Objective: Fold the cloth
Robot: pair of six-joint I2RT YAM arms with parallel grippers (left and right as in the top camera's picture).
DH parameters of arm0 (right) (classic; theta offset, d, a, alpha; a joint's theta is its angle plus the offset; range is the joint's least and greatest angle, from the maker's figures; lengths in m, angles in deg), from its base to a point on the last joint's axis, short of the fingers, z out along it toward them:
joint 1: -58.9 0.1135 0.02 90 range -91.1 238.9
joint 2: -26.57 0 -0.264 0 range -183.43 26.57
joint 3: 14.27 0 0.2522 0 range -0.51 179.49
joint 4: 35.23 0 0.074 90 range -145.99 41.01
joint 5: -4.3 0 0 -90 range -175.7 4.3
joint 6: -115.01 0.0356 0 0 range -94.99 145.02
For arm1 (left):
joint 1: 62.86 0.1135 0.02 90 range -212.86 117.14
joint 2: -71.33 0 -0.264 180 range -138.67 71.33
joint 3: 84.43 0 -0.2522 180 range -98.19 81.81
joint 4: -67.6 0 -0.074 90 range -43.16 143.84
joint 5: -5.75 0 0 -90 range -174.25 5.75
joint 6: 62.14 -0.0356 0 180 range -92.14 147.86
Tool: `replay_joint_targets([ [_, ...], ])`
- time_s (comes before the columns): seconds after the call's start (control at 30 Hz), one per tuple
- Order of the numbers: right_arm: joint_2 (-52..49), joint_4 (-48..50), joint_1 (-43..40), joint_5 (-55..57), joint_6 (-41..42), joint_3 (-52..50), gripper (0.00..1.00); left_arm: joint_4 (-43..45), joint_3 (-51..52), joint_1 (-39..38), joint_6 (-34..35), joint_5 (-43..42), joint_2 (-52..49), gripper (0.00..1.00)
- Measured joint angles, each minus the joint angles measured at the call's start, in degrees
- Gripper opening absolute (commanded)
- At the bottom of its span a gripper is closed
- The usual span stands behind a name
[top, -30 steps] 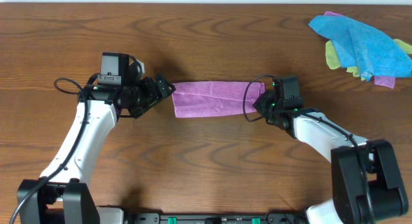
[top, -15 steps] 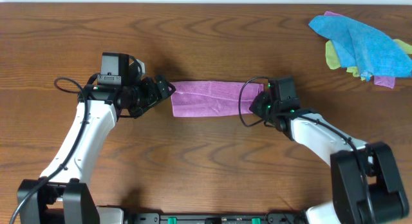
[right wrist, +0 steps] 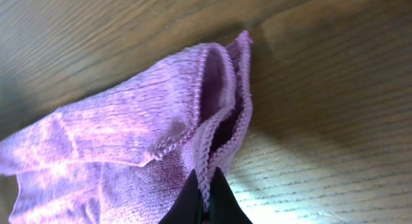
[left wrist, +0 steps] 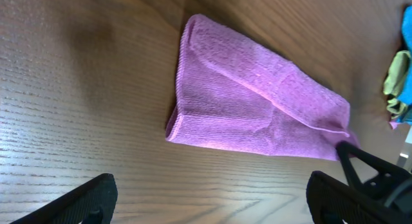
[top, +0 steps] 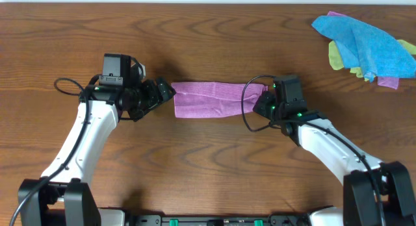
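**Overhead and wrist views, mid-fold.** The cloth [top: 211,100] lay near the middle of the table [top: 208,174] as a flat, narrow strip. It was already doubled on itself and ran between your two grippers.

Your right gripper [top: 261,99] was closed on the strip's right end. In the right wrist view its fingertips [right wrist: 195,197] met with the stitched hem pinched between them. Above the pinch the layers gaped into a small loop.

Your left gripper [top: 166,92] stood just beside the strip's left end, its fingers [left wrist: 87,199] spread wide and holding nothing. It was above the cloth and not touching it.

A heap of other cloths [top: 364,37] lay well apart, toward the far right corner.

**Handling, as judged.**
- The cloth looked light, soft and limp. It would drape from any hold rather than keep its shape, and its layers could slide over one another.
- The fine nap should have given your pads good purchase, but it might also have dragged on the wood.
- The best hold was at the hemmed end, with every layer caught in one pinch.
- A pinch that took only the top layer would probably have peeled the strip open when lifted.
- Folding it shorter would have called for carrying the held end low across toward the other end.
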Motion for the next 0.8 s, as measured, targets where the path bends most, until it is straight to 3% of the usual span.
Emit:
replay_joint_targets([
  [0.27,0.68,-0.33,2.05,0.15,-1.97,0.00,0.01,-0.28,0.00,-0.17,-0.02,-0.39,-5.35,0.95],
  [0.3,0.68,-0.35,2.36,0.15,-2.03,0.00,0.01,-0.02,0.00,-0.37,0.00,-0.66,-6.64,0.64],
  [0.37,0.68,-0.39,2.69,0.22,-2.19,0.00,0.01,0.94,0.00,-0.81,0.04,-1.60,-8.50,0.24],
  [0.43,0.68,-0.39,2.75,0.20,-2.23,0.00,0.01,2.67,0.00,-1.42,0.22,-2.71,-10.03,0.07],
  [0.8,1.07,-0.52,3.04,0.24,-2.78,0.07,0.01,11.74,-0.02,-4.81,3.61,-4.87,-11.85,0.06],
])
